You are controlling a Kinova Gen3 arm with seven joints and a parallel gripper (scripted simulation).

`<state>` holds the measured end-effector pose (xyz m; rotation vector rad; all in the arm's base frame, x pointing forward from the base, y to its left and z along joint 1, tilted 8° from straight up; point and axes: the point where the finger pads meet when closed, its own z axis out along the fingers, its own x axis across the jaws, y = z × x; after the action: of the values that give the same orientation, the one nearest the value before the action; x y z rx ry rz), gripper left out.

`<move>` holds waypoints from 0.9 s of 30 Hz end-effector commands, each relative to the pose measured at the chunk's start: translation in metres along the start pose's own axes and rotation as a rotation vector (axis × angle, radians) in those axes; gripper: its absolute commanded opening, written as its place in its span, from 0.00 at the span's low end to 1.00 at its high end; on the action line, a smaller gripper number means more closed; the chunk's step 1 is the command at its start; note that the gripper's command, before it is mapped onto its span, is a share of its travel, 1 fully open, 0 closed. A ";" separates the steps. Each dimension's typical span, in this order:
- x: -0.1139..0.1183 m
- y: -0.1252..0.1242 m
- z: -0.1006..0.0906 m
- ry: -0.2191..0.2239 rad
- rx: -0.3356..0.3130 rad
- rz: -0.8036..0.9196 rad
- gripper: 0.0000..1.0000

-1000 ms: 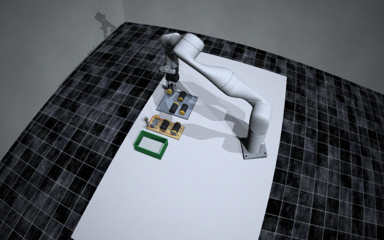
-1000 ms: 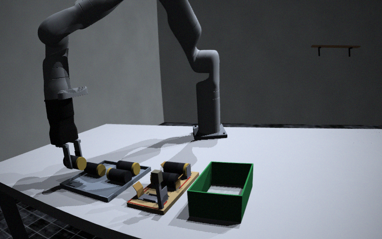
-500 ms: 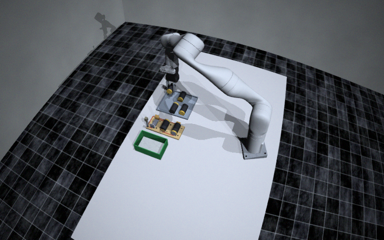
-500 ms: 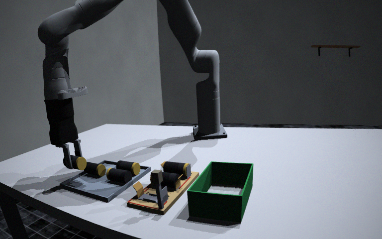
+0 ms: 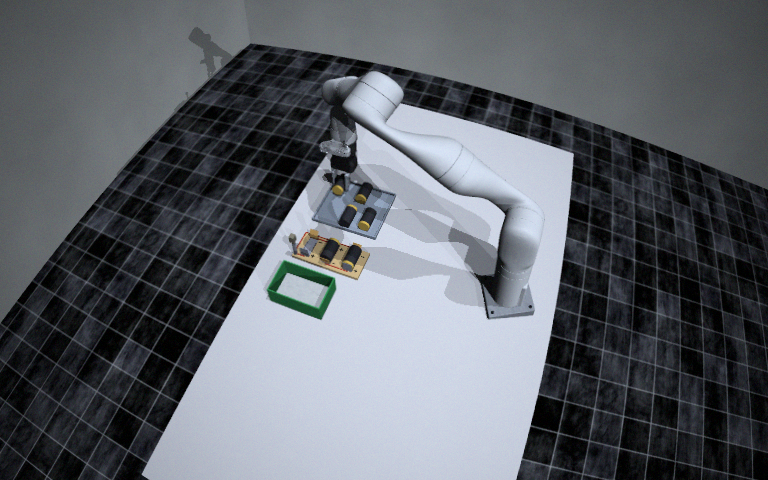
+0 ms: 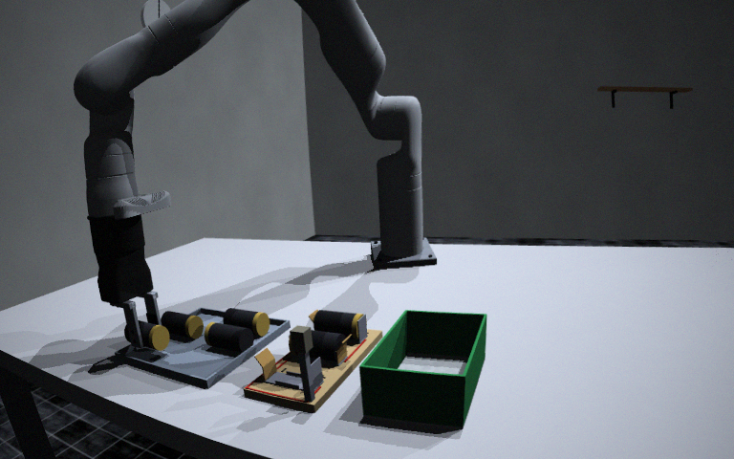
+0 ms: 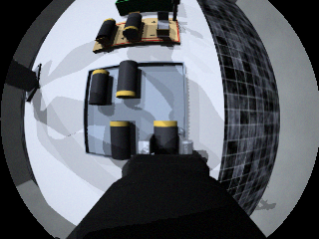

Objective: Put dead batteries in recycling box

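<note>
Gripped between the fingers of the claw (image 5: 341,182) (image 6: 145,332) (image 7: 165,147): one battery (image 5: 338,189) (image 6: 157,337) (image 7: 165,135), at an end of the tray (image 5: 345,229) (image 6: 168,374) (image 7: 159,92). Beside it, three more, lying flat. Beyond, two on the holder board (image 5: 361,268) (image 6: 281,400) (image 7: 137,42); then, upright on the worktop (image 5: 362,384) (image 6: 595,346) (image 7: 60,65), the green box (image 5: 294,304) (image 6: 414,396) (image 7: 142,7).

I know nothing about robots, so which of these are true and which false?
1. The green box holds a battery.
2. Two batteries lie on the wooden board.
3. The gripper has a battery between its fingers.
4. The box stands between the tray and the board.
1. The green box holds a battery. False: no battery is in it.
2. Two batteries lie on the wooden board. True.
3. The gripper has a battery between its fingers. True.
4. The box stands between the tray and the board. False: the board is between them.
</note>
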<state>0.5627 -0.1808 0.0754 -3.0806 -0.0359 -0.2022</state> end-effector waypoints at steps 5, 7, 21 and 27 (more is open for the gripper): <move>-0.004 0.001 0.011 -0.011 0.000 0.003 0.57; -0.004 0.001 0.011 -0.011 0.000 0.003 0.57; -0.004 0.001 0.011 -0.011 0.000 0.003 0.90; -0.004 0.001 0.011 -0.011 0.000 0.003 0.90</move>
<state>0.5600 -0.1812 0.0628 -3.0808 -0.0318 -0.1817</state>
